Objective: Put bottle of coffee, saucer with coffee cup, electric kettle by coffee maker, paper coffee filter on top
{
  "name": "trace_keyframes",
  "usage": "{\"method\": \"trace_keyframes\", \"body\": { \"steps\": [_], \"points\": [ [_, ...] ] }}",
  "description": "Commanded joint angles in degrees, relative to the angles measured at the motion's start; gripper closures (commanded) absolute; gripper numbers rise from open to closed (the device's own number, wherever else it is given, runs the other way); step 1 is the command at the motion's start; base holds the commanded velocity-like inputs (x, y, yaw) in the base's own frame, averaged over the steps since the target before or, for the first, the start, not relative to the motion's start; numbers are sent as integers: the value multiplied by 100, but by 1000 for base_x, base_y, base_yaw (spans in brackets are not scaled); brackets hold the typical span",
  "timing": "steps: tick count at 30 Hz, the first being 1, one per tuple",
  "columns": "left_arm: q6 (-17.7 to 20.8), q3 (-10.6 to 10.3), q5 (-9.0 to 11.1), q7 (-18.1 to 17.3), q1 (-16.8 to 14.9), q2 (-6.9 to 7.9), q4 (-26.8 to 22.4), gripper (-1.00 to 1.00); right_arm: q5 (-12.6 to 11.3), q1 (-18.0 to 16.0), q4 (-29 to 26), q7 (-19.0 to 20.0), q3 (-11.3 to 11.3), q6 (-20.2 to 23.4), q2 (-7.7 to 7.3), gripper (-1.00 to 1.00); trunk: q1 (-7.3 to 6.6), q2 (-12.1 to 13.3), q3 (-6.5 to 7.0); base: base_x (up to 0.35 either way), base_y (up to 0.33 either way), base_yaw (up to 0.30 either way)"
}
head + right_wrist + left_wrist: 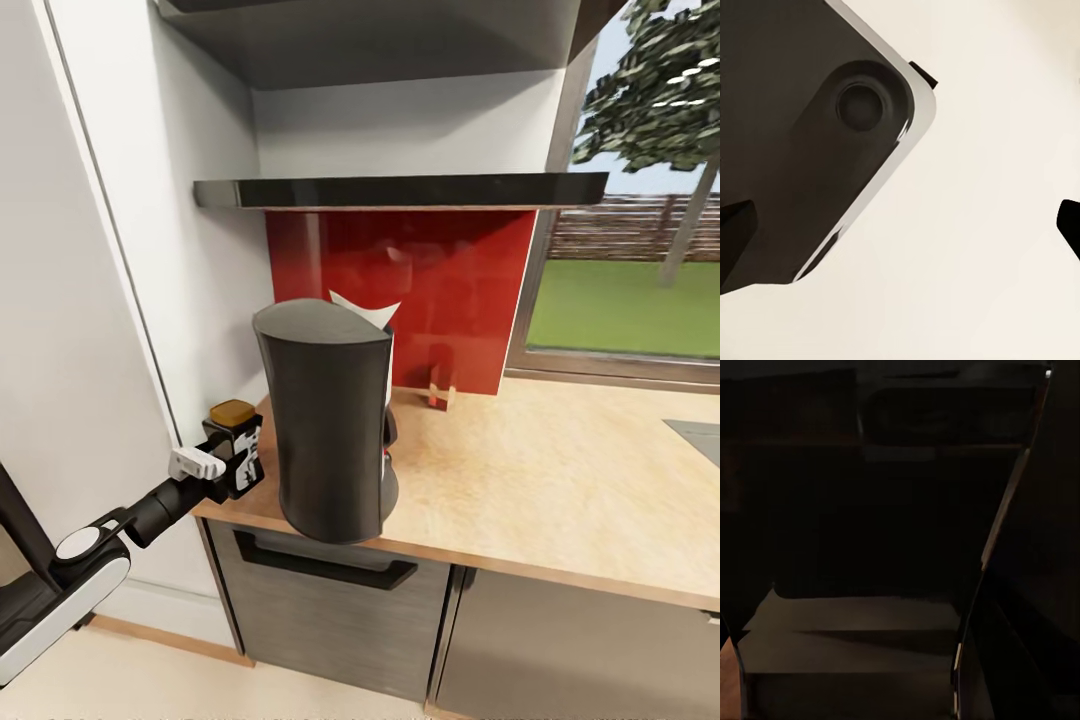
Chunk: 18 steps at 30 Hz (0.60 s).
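Head view: left gripper point(232, 462) is clamped on the coffee bottle point(238, 448), amber lid up, at the countertop's point(520, 480) left front corner just beside the coffee maker point(328, 425); its white label carries black marks too small to read. A white filter point(368, 308) pokes up behind the maker's top, below the black shelf point(400, 190). Right gripper point(900, 225): two dark tips sit wide apart over a pale floor.

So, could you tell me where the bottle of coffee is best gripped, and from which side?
Grip the bottle of coffee across its dark body, below the amber lid, coming from the open side at the counter's left end, as the left gripper does now. It stands upright at the countertop corner, and the tall coffee maker blocks its other side, so a sideways approach looks safest.
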Motion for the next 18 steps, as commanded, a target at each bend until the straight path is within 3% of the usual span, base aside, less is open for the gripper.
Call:
{"method": "trace_keyframes", "body": {
  "steps": [1,9,18],
  "points": [
    [-14,-15,51,-6,-9,6,3,100,-49,-8,20,34,27,-34,2,-100,0,-4,-9,0,0,0],
    [-13,-17,51,-8,-9,4,-2,100,-49,-8,16,34,27,-34,2,-100,0,-4,-15,0,0,0],
    [-14,-16,51,-8,-9,6,-3,100,-49,-8,16,34,27,-34,2,-100,132,-245,-123,0,0,0]
  ]
}}
